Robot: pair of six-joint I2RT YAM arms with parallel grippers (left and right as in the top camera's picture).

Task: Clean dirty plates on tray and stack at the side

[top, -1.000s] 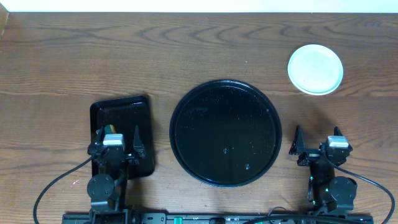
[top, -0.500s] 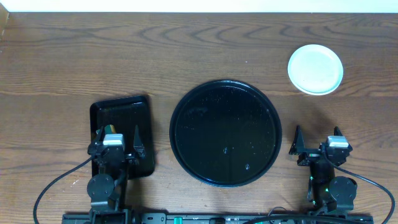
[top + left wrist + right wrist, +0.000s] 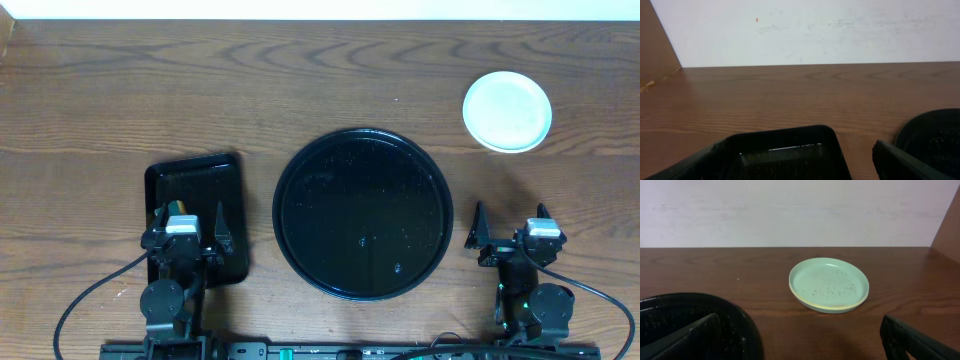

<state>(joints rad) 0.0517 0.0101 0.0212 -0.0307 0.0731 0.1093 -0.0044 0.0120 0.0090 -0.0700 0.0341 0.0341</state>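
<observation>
The large round black tray point(image 3: 362, 213) lies in the middle of the table with no plates on it; its rim shows in the left wrist view point(image 3: 935, 132) and the right wrist view point(image 3: 715, 311). The plates point(image 3: 507, 110) sit in one stack at the far right, mint on top with a yellow edge below, lightly speckled in the right wrist view point(image 3: 829, 284). My left gripper point(image 3: 187, 222) is open and empty over a small rectangular tray. My right gripper point(image 3: 510, 225) is open and empty, right of the round tray and in front of the stack.
A small black rectangular tray point(image 3: 195, 215) lies left of the round tray, under the left gripper, with a green and yellow object point(image 3: 178, 206) in it. It shows in the left wrist view point(image 3: 785, 152). A pale wall runs along the table's far edge.
</observation>
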